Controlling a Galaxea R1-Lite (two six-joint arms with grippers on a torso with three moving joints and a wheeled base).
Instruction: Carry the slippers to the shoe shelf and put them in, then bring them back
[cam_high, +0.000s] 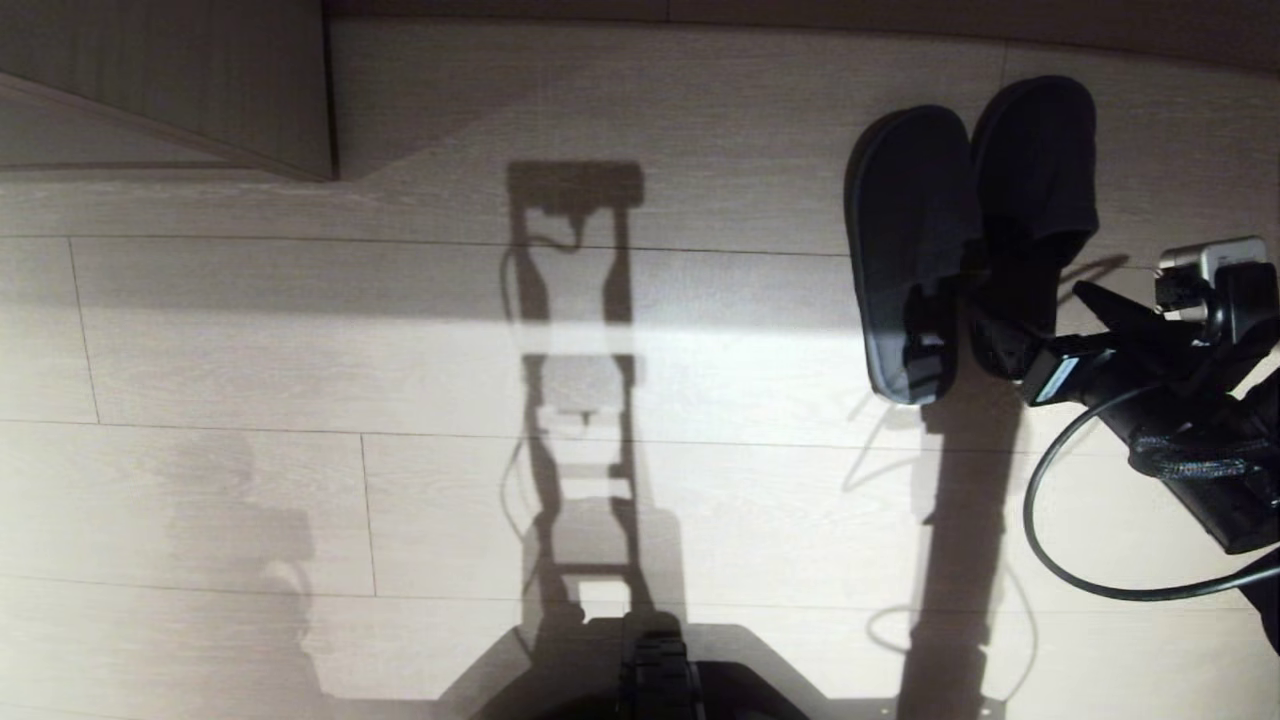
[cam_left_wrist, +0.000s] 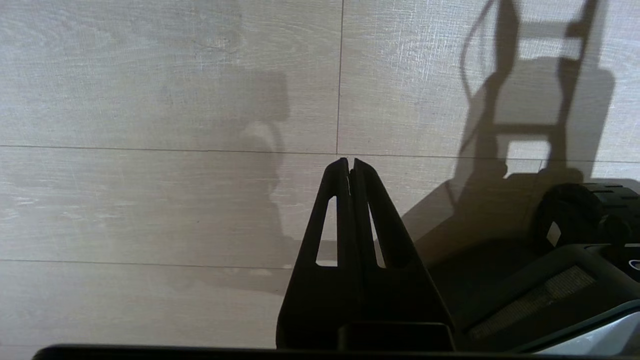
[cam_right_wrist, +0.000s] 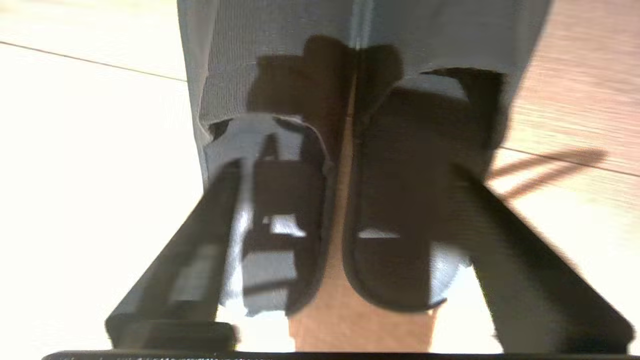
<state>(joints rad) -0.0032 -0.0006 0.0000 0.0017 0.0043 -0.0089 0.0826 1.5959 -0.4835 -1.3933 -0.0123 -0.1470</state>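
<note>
Two slippers (cam_high: 965, 230) lie side by side on the pale plank floor (cam_high: 300, 380), touching along their inner edges, with rounded toes pointing away from the robot and open backs toward it. In the right wrist view the pair (cam_right_wrist: 350, 200) shows as grey-blue fabric, a thin strip of floor visible between the heels. The right gripper (cam_high: 975, 345) sits at the heel end of the slippers, its jaws spread wide: one finger (cam_right_wrist: 200, 250) stands along the outer side of one slipper and the other finger (cam_right_wrist: 525, 260) along the outer side of its partner, so that the pair lies between them. Whether the fingers press the fabric cannot be told. The right arm (cam_high: 1180, 400), with a black cable looping beneath it, reaches in from the side of the slippers nearest the robot's right. The left gripper (cam_left_wrist: 350, 167) hangs idle well apart from the slippers, above bare floor, its two fingers brought together at the tips. A corner of pale wood-grain furniture (cam_high: 200, 90) with a dark edge stands far from the slippers, on the robot's left. The robot's shadow falls across the floor between that furniture and the slippers.
</note>
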